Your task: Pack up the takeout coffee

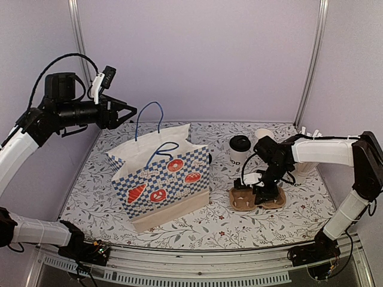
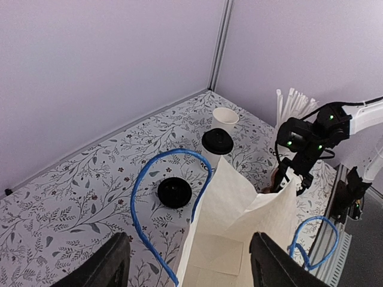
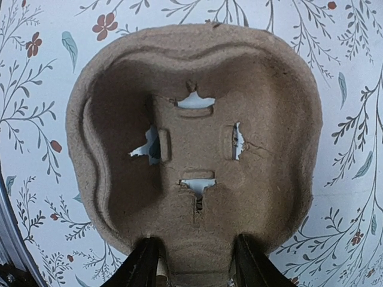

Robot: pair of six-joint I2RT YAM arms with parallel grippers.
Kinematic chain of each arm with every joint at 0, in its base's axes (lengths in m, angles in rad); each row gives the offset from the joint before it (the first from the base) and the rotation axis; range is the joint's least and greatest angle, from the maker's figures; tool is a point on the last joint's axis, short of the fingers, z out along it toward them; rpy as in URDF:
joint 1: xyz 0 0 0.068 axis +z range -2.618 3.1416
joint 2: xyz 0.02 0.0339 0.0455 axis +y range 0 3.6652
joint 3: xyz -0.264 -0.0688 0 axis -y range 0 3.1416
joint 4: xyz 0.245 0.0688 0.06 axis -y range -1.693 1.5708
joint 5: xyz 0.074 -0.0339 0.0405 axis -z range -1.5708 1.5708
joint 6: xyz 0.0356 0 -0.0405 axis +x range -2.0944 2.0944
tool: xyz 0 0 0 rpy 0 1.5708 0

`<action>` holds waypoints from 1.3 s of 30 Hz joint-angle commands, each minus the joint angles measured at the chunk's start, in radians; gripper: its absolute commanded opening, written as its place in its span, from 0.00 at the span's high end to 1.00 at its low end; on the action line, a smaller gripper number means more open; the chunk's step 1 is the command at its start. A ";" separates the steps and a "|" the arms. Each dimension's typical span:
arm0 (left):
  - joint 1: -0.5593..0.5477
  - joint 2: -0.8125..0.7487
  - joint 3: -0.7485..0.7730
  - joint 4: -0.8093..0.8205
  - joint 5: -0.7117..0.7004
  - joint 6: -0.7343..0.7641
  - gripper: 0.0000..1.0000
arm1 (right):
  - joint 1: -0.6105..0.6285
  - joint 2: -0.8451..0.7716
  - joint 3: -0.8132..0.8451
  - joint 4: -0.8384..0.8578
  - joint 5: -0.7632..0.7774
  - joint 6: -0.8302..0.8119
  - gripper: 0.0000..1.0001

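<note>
Right fingers (image 3: 146,263) half-parted at pulp carrier (image 3: 191,89) rim (grip unclear), takeout coffee (image 1: 240,152) just behind, left fingers (image 2: 108,263) wide.

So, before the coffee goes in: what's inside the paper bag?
Only bare white paper shows inside the paper bag from the left wrist view; its floor is hidden behind the walls.

Holds the left arm (image 1: 66,112) raised high, forearm about level, reaching to the right. Carries the left gripper (image 1: 128,112) at its end, tilted downward, fingers (image 2: 114,266) spread wide with nothing between. Stretches the right arm (image 1: 323,150) leftward from the far right, elbow up, wrist bent steeply down. Points the right gripper (image 1: 263,194) straight down and low, fingers (image 3: 143,263) part-way apart; cannot tell whether pinching anything.
</note>
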 commanded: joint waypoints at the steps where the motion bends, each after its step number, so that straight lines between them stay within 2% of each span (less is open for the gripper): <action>1: 0.008 -0.009 -0.020 0.016 0.013 0.003 0.29 | 0.015 0.012 -0.012 0.017 0.004 0.023 0.55; 9: 0.009 -0.017 -0.027 0.021 0.010 0.000 0.29 | 0.027 -0.032 0.030 -0.038 -0.002 0.051 0.62; 13: 0.011 -0.016 -0.016 0.040 0.035 -0.017 0.29 | 0.032 -0.071 0.097 -0.097 -0.036 0.083 0.63; 17: 0.016 -0.009 -0.001 0.012 0.004 -0.021 0.29 | 0.032 -0.113 0.189 -0.160 -0.086 0.106 0.64; 22: 0.019 -0.022 0.003 -0.109 -0.045 -0.021 0.29 | 0.031 -0.149 0.346 -0.201 -0.132 0.128 0.65; 29: 0.026 -0.086 -0.081 -0.149 -0.064 -0.022 0.23 | 0.032 -0.100 0.677 -0.222 -0.214 0.141 0.64; 34: 0.035 -0.022 -0.073 -0.182 -0.032 -0.016 0.23 | 0.032 -0.037 0.877 -0.218 -0.265 0.131 0.64; 39: 0.039 0.044 -0.059 -0.200 -0.005 0.012 0.27 | 0.040 -0.001 1.004 -0.155 -0.358 0.162 0.64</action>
